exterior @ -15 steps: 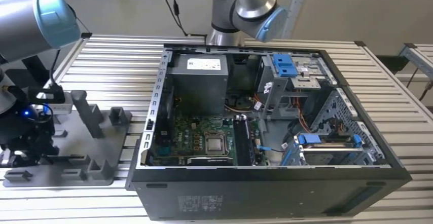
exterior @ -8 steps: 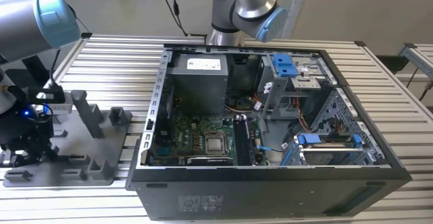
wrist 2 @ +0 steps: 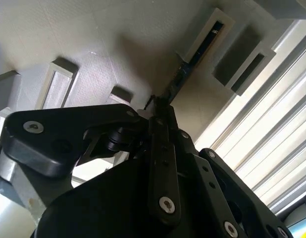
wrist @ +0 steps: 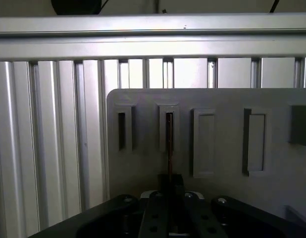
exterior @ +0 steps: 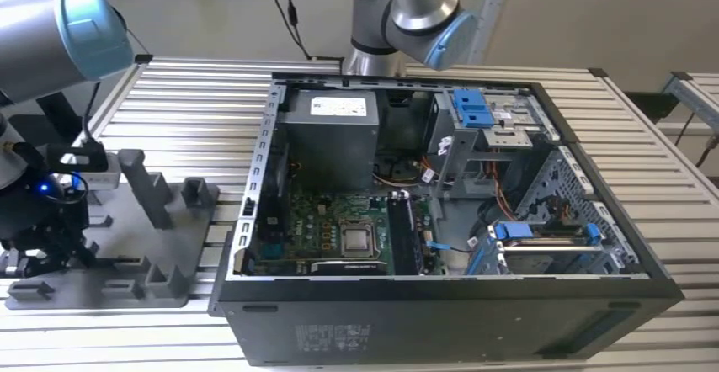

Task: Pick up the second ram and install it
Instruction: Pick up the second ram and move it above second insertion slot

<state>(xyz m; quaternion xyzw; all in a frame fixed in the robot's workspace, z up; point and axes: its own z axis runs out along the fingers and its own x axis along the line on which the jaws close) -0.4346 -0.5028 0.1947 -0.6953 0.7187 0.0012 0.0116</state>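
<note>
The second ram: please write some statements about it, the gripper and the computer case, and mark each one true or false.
1. The gripper is at the grey tray, not inside the computer case. True.
2. The second ram lies flat on the table slats. False: seen edge-on, it reaches into a slot of the grey tray, and the gripper is shut on its other end.
3. A side panel covers the computer case. False: it is open and its motherboard shows.
4. The grey tray is on the exterior view's left of the computer case. True.
</note>
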